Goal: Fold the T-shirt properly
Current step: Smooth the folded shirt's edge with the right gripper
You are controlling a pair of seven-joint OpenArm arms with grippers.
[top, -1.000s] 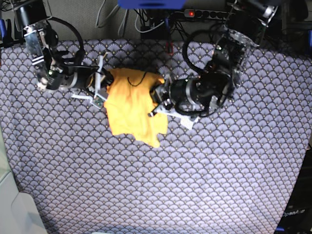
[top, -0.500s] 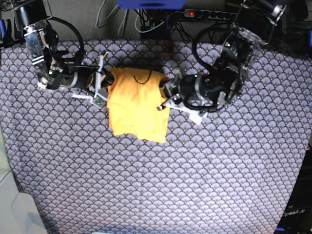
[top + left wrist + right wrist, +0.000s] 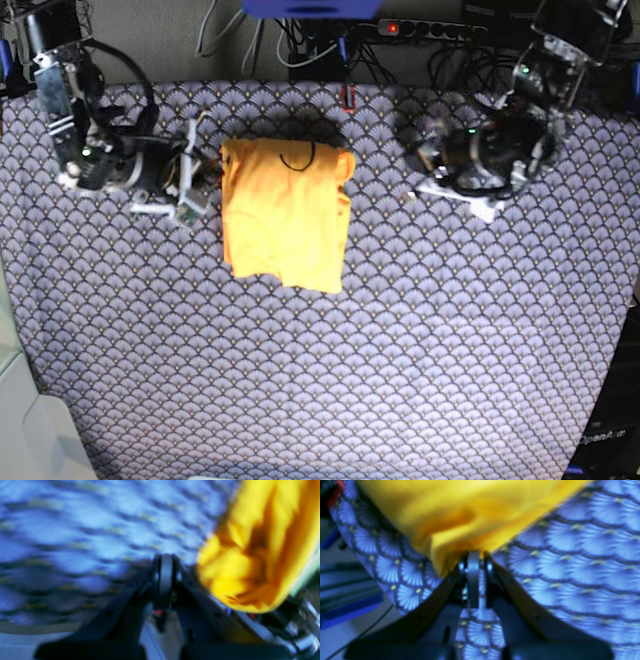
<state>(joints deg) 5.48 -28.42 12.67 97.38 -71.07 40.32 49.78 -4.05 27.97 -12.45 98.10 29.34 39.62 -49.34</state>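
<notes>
A folded yellow-orange T-shirt (image 3: 285, 214) lies flat on the scallop-patterned bench (image 3: 400, 380), toward its far edge and left of centre, thin dark collar line facing the far edge. The right tool (image 3: 190, 185) sits at the shirt's left side — its jaws together at the cloth's edge, though the blurred wrist view does not settle whether they pinch it. The left tool (image 3: 425, 160), jaws together and holding nothing, stands well apart from the shirt — nearer the bench's far right corner.
</notes>
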